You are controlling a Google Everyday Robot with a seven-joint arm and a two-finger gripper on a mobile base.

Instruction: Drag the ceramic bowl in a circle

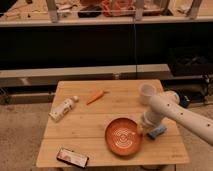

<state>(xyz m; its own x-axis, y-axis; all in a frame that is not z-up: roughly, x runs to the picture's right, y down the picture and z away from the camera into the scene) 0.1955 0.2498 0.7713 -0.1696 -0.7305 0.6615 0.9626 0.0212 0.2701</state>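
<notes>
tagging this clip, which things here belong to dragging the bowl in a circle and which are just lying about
For the job: ceramic bowl; hand, at the bowl's right rim.
Lying about: white bottle, carrot, white cup, blue object beside the hand, pale, dark-edged object.

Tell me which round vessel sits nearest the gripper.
The ceramic bowl, wide and orange-red: the gripper is at its rim, while the white cup stands farther back.
</notes>
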